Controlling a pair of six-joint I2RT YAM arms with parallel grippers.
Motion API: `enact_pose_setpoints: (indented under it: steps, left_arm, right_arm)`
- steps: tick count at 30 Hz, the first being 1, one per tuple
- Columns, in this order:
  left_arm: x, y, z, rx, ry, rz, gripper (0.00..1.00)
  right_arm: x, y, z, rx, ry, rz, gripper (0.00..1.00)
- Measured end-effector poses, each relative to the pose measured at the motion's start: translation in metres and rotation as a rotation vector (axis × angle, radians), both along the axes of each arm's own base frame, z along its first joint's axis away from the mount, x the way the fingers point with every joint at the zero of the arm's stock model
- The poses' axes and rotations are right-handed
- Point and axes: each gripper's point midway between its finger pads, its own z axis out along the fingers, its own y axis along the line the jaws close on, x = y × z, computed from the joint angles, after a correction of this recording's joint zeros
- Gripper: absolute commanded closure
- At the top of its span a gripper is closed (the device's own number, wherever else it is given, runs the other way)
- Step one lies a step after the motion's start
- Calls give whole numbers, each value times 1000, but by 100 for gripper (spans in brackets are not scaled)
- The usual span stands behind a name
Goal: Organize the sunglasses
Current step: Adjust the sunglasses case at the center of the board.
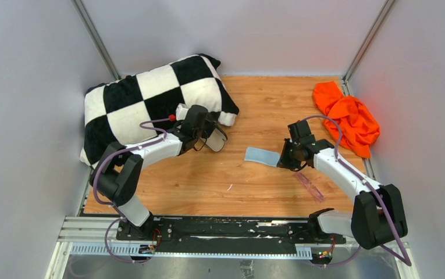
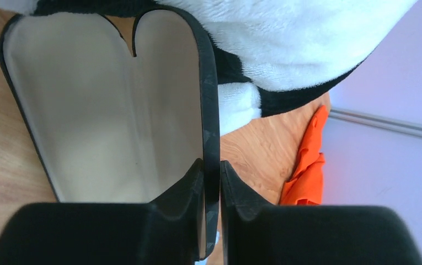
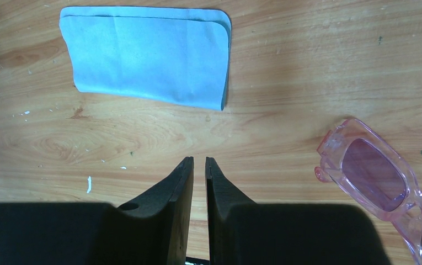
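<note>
sunglasses (image 3: 377, 179) | flat on table (image 3: 308, 66) | beside right claw (image 3: 199, 165), not touching

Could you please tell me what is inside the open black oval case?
Only bare beige lining shows inside the black oval hard case; its near end is hidden behind the left tool.

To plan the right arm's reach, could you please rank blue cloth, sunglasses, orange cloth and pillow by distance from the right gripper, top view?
1. Blue cloth, left of right gripper.
2. Sunglasses, near side.
3. Orange cloth, far right.
4. Pillow, far left.
</note>
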Motion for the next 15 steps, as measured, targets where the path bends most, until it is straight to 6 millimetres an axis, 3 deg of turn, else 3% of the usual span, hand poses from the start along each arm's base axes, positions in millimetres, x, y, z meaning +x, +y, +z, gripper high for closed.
enact_pose_setpoints:
  steps: [6, 15]
  left_arm:
    - [2, -1, -2, -26, 1, 5, 57]
    - [0, -7, 9, -16, -35, -55, 52]
  right_arm:
    - [-1, 0, -1, -2, 2, 0, 80]
    - [0, -1, -1, -7, 0, 1, 80]
